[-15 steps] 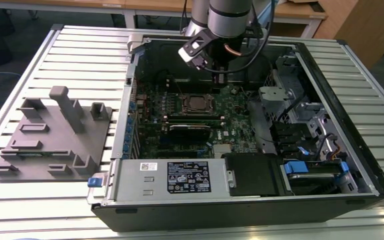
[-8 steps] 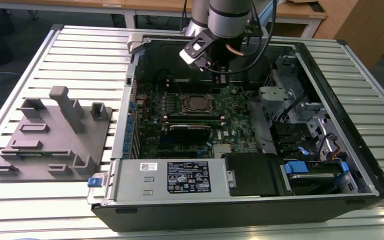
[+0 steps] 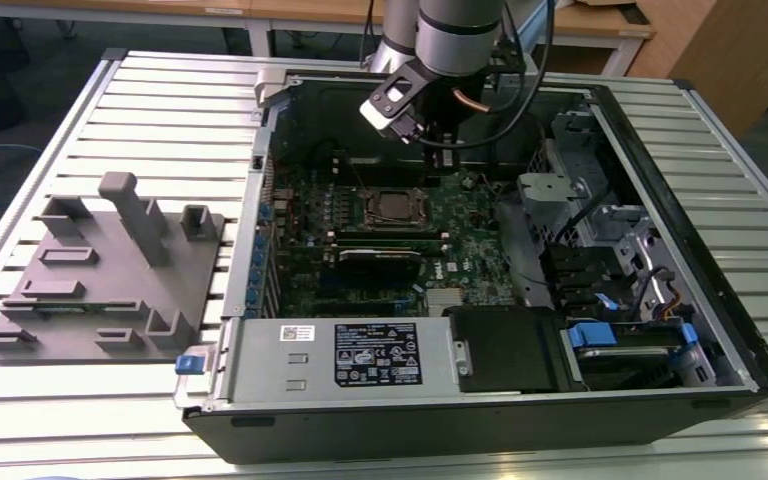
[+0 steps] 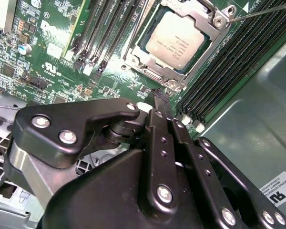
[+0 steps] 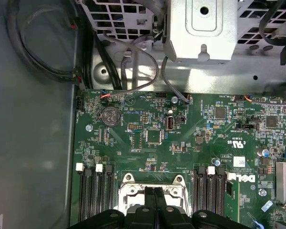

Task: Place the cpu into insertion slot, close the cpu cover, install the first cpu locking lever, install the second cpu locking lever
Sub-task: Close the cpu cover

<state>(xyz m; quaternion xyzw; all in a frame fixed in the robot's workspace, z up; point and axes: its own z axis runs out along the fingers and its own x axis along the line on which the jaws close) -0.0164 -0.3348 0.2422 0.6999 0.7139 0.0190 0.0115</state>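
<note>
One gripper point(image 3: 411, 130) hangs in the upper middle of the exterior view, inside the open computer case point(image 3: 704, 250) and above the green motherboard point(image 3: 464, 235). In both wrist views its jaws are closed tip to tip with nothing between them. The cpu point(image 4: 177, 42) already lies in the insertion slot point(image 3: 391, 207), which sits near the middle of the board in the exterior view. The second wrist view shows the chip's dull metal top through the window of the cpu cover point(image 4: 150, 67), and the cover is folded down flat around it. A thin locking lever point(image 4: 262, 12) runs away from one corner of the cover and seems to stand free rather than hooked, though its far end is out of sight. By that reading, the chip and cover steps are done and the levers are not. The fingertips hover just beside the cover's edge without touching it. The main risk is the closed tips coming down on the cover or on the small parts beside it, which could scratch the board or shift the plate. A springy wire lever may also slide off smooth fingertips and snap back. The memory slots point(image 4: 229, 62) crowd both sides of the socket, so a sideways sweep could catch their pale latches. A grey fixture tray point(image 3: 104, 270) rests on the slatted table point(image 3: 157, 100) at the exterior view's left, well apart from the work.
</note>
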